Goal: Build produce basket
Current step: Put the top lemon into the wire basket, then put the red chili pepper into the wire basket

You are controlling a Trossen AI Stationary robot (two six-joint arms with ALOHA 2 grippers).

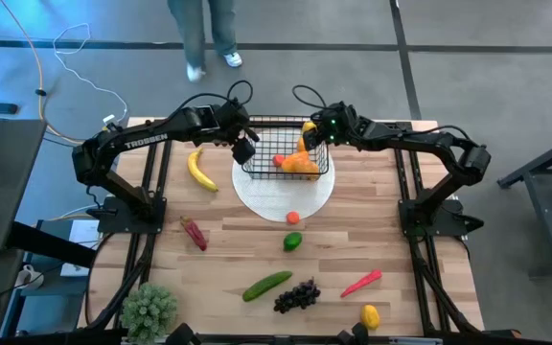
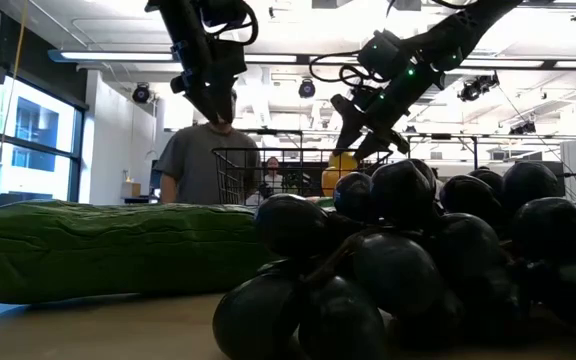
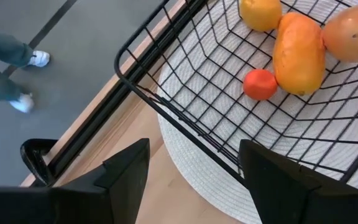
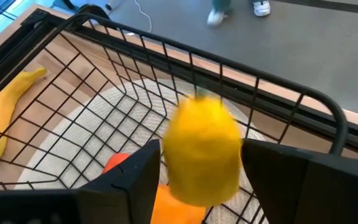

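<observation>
The table (image 1: pixel 238 244) carries a white round plate (image 1: pixel 257 196) near its far edge, and the black wire basket (image 1: pixel 257 158) stands on that plate. Only the high view shows the whole spread: a banana (image 1: pixel 199 169) just left of the plate, a cucumber (image 1: pixel 267 285) and dark grapes (image 1: pixel 297 295) toward the near edge, and a potted plant (image 1: pixel 149 309) at the near left corner.

The left gripper (image 1: pixel 242 149) hangs over the basket's left rim; its wrist view shows the fingers (image 3: pixel 126 171) apart with nothing between them, and the mango (image 3: pixel 299 53) and a small orange (image 3: pixel 260 84) lying on the basket floor.

The right gripper (image 1: pixel 310 137) is over the basket's right side. Its wrist view shows a blurred lemon (image 4: pixel 202 149) between the parted fingers (image 4: pixel 135 174); whether they touch it cannot be told.

The low view, filled by grapes and cucumber, adds a person (image 2: pixel 196 165) behind the table.
</observation>
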